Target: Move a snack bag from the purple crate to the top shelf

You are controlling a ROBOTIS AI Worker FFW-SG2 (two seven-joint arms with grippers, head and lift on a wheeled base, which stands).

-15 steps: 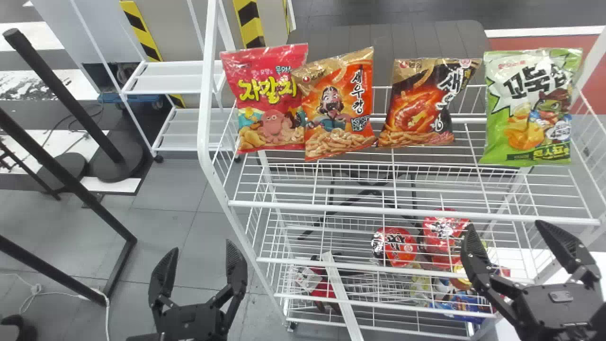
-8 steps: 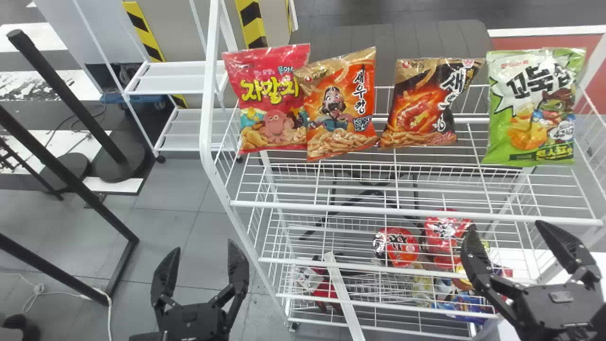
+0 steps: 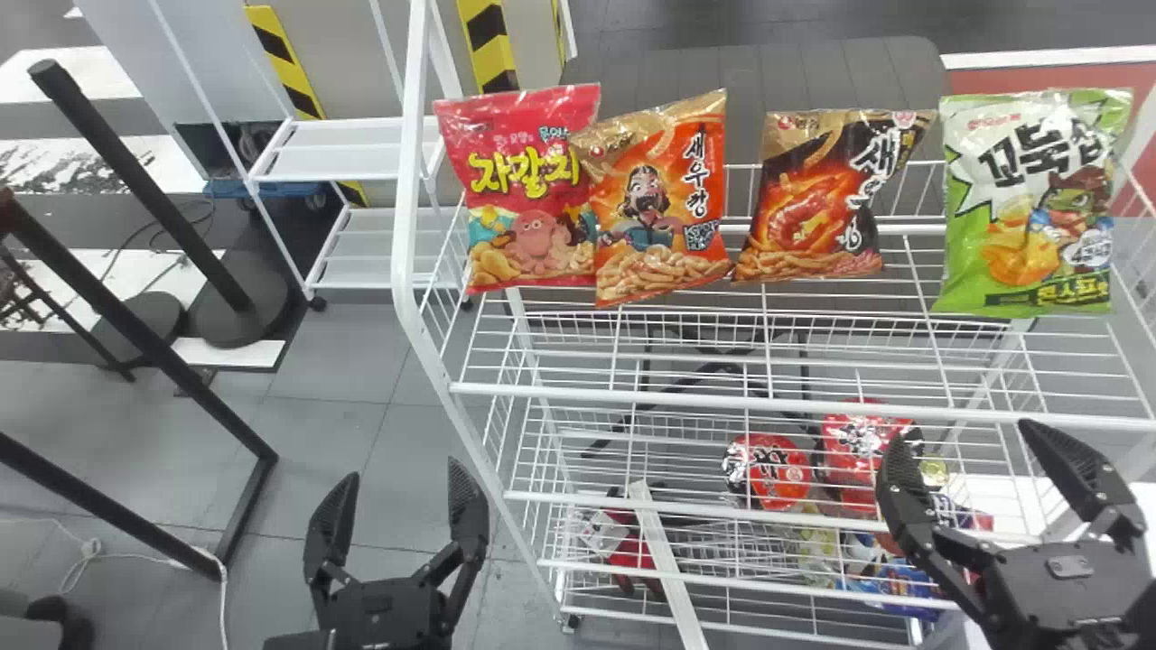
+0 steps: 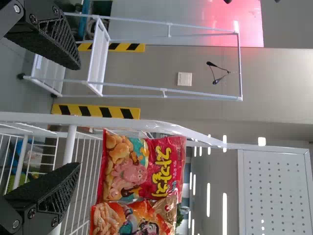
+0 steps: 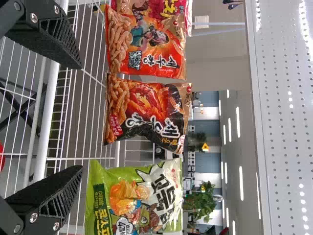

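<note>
Have jaws wide open and empty on left gripper (image 3: 402,469) and right gripper (image 3: 962,433). See pink bag (image 3: 528,190), orange bag (image 3: 659,199), black bag (image 3: 817,194), green bag (image 3: 1034,203) on top shelf (image 3: 795,403), beyond both jaws.

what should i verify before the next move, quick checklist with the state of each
- Right gripper ready to grasp: ok, fingers apart, nothing between them.
- Left gripper free: ok, fingers apart, holding nothing.
- Snack bag picked up: not ok, neither gripper holds one.
- Bags on the top shelf standing: ok, but the orange bag tilts and overlaps the red bag.
- Bag-wide gap between the black-and-orange bag and the green bag: not ok, the gap looks narrower than a bag.
</note>
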